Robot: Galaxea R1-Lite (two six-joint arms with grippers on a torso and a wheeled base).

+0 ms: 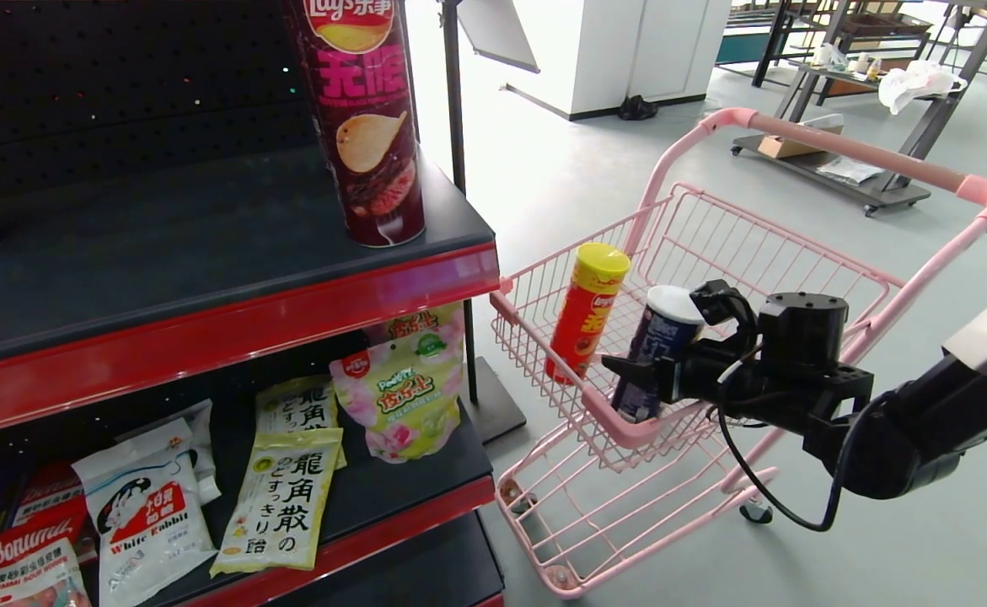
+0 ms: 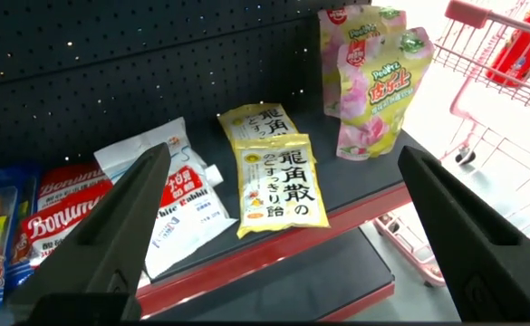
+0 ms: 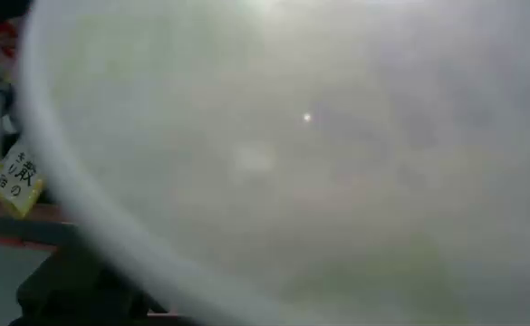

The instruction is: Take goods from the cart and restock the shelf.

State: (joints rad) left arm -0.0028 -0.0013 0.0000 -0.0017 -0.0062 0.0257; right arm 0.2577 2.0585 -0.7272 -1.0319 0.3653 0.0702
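Note:
A pink cart [image 1: 619, 426] stands to the right of the shelf and holds a red chip can with a yellow lid and a dark blue can [image 1: 649, 341] with a white lid, both upright. My right gripper [image 1: 670, 358] is at the blue can from its right side, level with its upper half. The white lid [image 3: 319, 154] sits very close in the right wrist view. On the dark upper shelf [image 1: 206, 253] a tall purple chip can [image 1: 367, 126] stands near the right end. My left gripper [image 2: 283, 244] hangs open and empty in front of the lower shelf.
The lower shelf [image 2: 337, 222] holds yellow sachets [image 2: 278, 186], pink-green pouches [image 2: 373, 81], a white candy bag [image 2: 178, 195] and red packs [image 2: 52, 217]. The upper shelf has free room left of the purple can. Grey floor surrounds the cart; tables stand far behind.

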